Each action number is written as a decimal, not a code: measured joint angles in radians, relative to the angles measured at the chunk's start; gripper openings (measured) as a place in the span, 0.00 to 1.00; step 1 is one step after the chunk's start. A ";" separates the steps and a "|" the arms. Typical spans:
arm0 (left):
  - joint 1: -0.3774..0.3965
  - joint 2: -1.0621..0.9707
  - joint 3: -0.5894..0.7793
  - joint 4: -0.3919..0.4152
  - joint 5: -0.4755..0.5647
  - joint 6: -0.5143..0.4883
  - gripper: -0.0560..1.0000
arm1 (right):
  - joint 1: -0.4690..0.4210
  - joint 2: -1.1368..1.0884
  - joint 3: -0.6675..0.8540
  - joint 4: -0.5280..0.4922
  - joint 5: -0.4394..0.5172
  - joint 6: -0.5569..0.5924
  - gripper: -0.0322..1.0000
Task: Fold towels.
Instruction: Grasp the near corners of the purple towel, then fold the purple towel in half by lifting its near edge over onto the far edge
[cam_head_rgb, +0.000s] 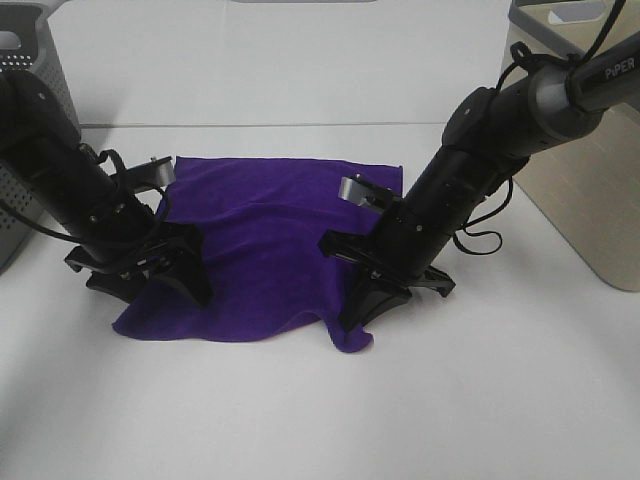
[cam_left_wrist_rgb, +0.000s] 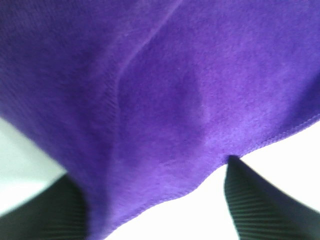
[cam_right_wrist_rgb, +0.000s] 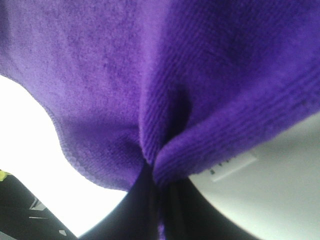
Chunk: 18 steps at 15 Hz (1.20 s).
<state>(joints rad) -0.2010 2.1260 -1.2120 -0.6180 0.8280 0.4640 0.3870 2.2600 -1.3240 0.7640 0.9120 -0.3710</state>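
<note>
The deep purple towel (cam_head_rgb: 265, 250) lies spread on the white table, with a raised wrinkle across its middle. My left gripper (cam_head_rgb: 190, 285) is at the towel's near left corner. In the left wrist view (cam_left_wrist_rgb: 150, 172) its fingers (cam_left_wrist_rgb: 255, 205) stand wide apart with the towel's hem (cam_left_wrist_rgb: 165, 125) between them. My right gripper (cam_head_rgb: 355, 315) is at the near right corner. In the right wrist view (cam_right_wrist_rgb: 155, 175) it is shut and pinches a bunched fold of the towel (cam_right_wrist_rgb: 150, 75). The small white tag (cam_right_wrist_rgb: 232, 167) shows beside that fold.
A grey perforated basket (cam_head_rgb: 25, 120) stands at the left edge behind the left arm. A beige basket (cam_head_rgb: 580, 170) stands at the right, close to the right arm. Bare white table (cam_head_rgb: 320, 420) lies in front of the towel.
</note>
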 joint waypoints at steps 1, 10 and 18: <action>0.000 0.005 0.000 0.000 0.000 -0.001 0.48 | 0.000 0.000 0.000 0.000 0.000 0.000 0.06; -0.005 0.008 0.005 0.034 0.015 0.003 0.05 | 0.000 -0.013 0.000 -0.007 0.001 0.000 0.06; -0.007 -0.202 -0.019 0.129 0.009 0.008 0.05 | 0.004 -0.250 -0.040 -0.188 -0.045 0.002 0.06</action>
<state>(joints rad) -0.2080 1.9240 -1.2310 -0.4890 0.8370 0.4720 0.3910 2.0100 -1.3640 0.5760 0.8670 -0.3690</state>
